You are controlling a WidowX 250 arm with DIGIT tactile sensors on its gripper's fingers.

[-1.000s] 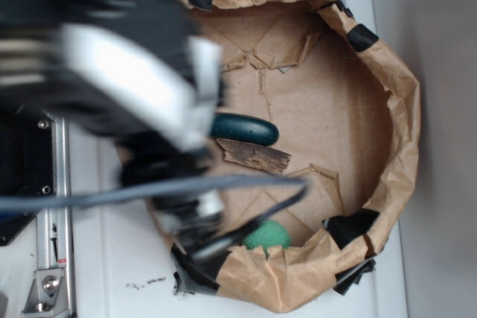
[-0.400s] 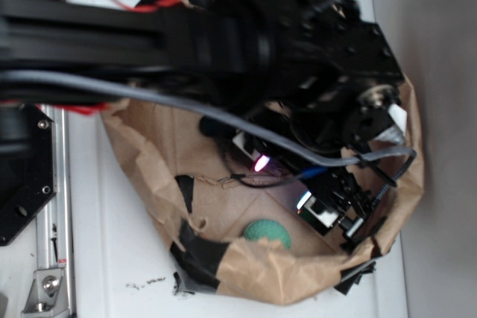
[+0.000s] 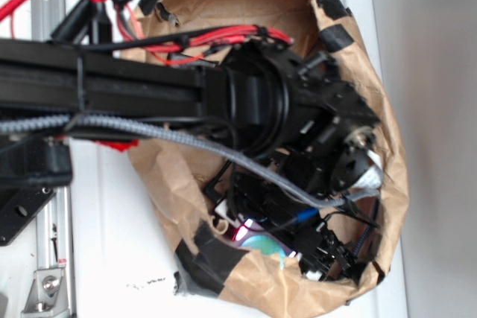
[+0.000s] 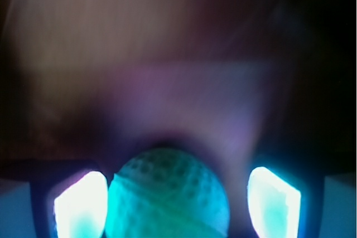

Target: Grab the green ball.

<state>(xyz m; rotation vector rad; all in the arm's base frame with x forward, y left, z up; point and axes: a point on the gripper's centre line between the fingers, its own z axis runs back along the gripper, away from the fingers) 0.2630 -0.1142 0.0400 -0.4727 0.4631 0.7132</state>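
Since the earlier frame, the gripper (image 4: 177, 199) is descending inside the paper bag (image 3: 387, 154) near the desk's front edge. Its spread fingers (image 4: 81, 204) are bracketing the green ball (image 4: 167, 196), positioning for closure; contact cannot be confirmed.

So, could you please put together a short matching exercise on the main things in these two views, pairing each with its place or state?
Things:
1. green ball
2. gripper
3. paper bag
4. red cables

Places or states:
A. running along the top of the black arm
B. crumpled, brown, patched with black tape
C. sitting between the two glowing fingers
D. open, one finger on each side of the ball

Pairs: 1-C, 2-D, 3-B, 4-A
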